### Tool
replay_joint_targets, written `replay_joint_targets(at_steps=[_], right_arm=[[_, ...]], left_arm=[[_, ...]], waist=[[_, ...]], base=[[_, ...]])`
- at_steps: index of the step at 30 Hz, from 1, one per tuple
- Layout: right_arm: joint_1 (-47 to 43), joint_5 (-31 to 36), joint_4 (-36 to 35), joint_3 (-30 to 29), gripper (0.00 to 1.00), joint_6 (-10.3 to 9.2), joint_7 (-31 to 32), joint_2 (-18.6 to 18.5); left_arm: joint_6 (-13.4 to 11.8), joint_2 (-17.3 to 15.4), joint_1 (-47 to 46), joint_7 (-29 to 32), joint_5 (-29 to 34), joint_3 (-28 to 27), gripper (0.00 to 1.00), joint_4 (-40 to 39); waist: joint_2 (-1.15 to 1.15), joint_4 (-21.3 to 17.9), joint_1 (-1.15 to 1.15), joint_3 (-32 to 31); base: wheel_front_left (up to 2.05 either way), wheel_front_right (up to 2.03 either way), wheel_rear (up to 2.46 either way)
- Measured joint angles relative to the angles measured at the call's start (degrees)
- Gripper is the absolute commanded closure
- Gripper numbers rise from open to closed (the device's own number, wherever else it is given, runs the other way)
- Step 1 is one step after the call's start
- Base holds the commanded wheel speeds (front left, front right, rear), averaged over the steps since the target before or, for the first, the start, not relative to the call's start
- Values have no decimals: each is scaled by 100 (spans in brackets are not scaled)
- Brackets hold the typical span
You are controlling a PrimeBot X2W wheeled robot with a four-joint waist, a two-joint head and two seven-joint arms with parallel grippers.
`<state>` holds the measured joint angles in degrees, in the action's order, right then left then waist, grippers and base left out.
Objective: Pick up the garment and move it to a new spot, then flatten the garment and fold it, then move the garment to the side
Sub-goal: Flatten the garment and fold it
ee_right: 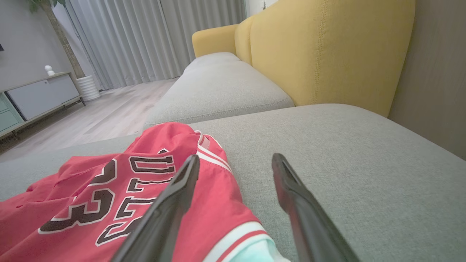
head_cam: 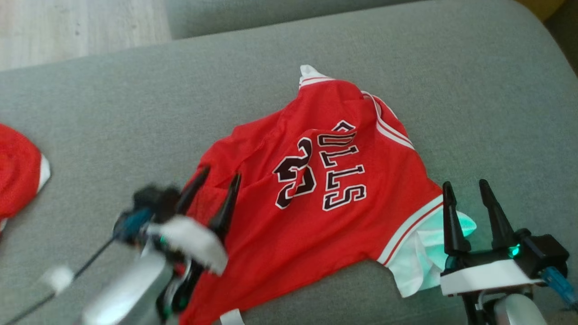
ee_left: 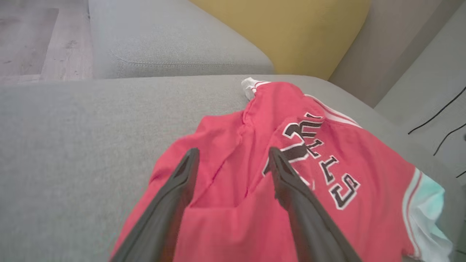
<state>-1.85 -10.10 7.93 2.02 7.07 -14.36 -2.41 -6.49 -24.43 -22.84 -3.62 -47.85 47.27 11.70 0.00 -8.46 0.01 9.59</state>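
While the crumpled red fabric jersey with white trim (head_cam: 325,180) lies on the grey upholstered sofa cushion (head_cam: 135,113), the left gripper (head_cam: 216,189) hovers, fingers apart, over its eight o'clock edge; the right gripper (head_cam: 466,198), likewise spread and empty, stands at four o'clock.

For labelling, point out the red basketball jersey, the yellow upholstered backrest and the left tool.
Red basketball jersey (head_cam: 271,234): head view, plain red panel.
Yellow upholstered backrest (ee_right: 327,47): right wrist view, front face.
Left tool (ee_left: 233,151): left wrist view, midway between fingertips.

red garment (ee_left: 225,138) on grey sofa (ee_left: 72,145)
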Motion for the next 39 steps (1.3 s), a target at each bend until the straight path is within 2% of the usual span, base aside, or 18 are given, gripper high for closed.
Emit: replay_joint_targets(at_steps=[1,5,10,14,21,22,24,25,26,28,30,32,39], right_arm=[[0,0,0,0,0,0,0,0],[29,1,0,120,0,0,1,1],[166,1,0,221,0,0,0,0],[184,1,2,324,0,0,0,0],[238,1,22,432,0,0,0,0],[246,1,23,438,0,0,0,0],[246,0,27,434,0,0,0,0],[247,0,27,428,0,0,0,-2],[246,0,27,424,0,0,0,-1],[248,0,26,419,0,0,0,-1],[249,-1,26,420,0,0,0,-1],[254,-10,26,437,0,0,0,-1],[262,-7,31,510,0,0,0,-1]], left_arm=[[0,0,0,0,0,0,0,0],[120,408,-910,226,180,112,0,938],[535,780,-1616,672,94,165,0,2014],[884,928,-1842,1143,-112,270,0,2780],[1185,1125,-2243,1669,-265,335,0,3643],[1237,1162,-2271,1751,-401,328,8,3677],[1293,1233,-2290,1876,-608,343,8,3704],[1312,1225,-2318,1883,-599,408,100,3667],[1316,1207,-2334,1738,-604,427,100,3611],[1308,1261,-2325,822,-527,326,100,3616],[948,1371,-2397,-147,-383,63,100,3772],[649,1372,-2591,-717,-257,-112,100,4034],[169,1177,-3189,-1065,-33,-647,100,4598]], waist=[[0,0,0,0],[0,-88,0,145],[0,-234,0,260],[0,-342,0,334],[0,-495,0,407],[0,-511,-1,410],[0,-523,-1,419],[0,-523,-1,427],[0,-517,-1,437],[0,-504,0,463],[0,-504,0,492],[0,-519,0,505],[0,-611,-1,519]], base=[[0,0,0],[0,0,0],[0,0,0],[0,0,0],[0,0,0],[0,0,0],[0,0,0],[0,0,0],[0,0,0],[0,0,0],[0,0,0],[0,0,0],[0,0,0]])
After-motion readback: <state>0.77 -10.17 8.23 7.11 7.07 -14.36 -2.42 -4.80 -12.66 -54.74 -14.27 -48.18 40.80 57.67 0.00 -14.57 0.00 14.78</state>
